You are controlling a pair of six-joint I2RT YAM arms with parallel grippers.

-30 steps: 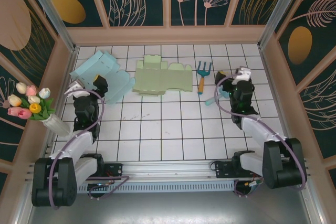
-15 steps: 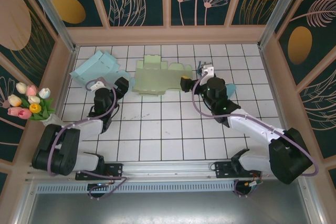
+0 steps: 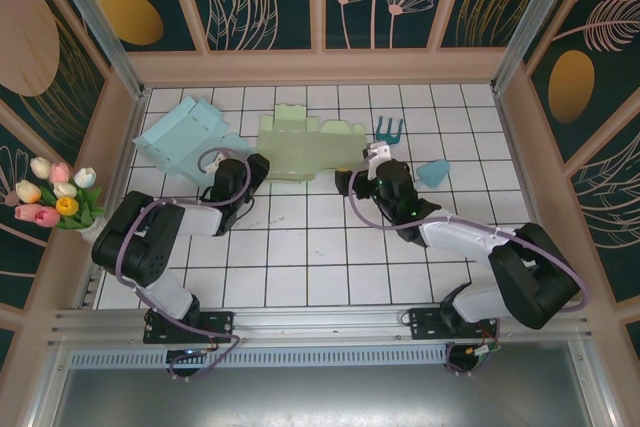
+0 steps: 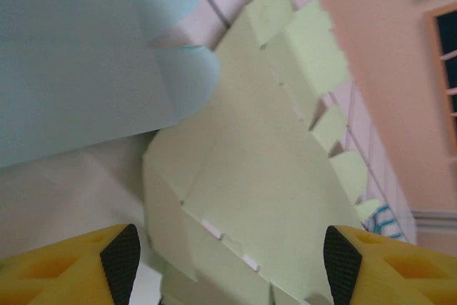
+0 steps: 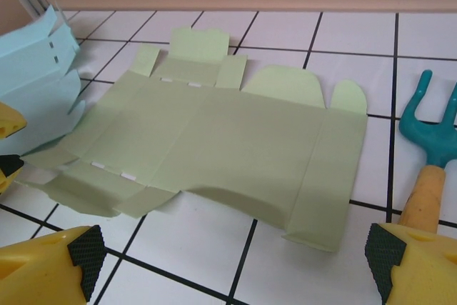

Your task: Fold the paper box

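As the left claw [image 4: 228, 258] and right claw [image 5: 228, 258] are gaping, the flat pale-green paper sheet [image 5: 214, 141] is looking flimsy: pinch its 6 o'clock edge.

left tool [image 4: 230, 255], right tool [image 5: 234, 251]: jaws spread wide, pointed forward, low.

From my console the green box blank [image 5: 214, 141] reads as thin matt card, smooth with crisp scored creases; the pale blue sheet [image 4: 78, 55] looks like the same stock. The table [image 5: 278, 30] is smooth white with a slight sheen, and the fork [image 5: 428, 155] has a teal-coated head on a bare wooden handle.
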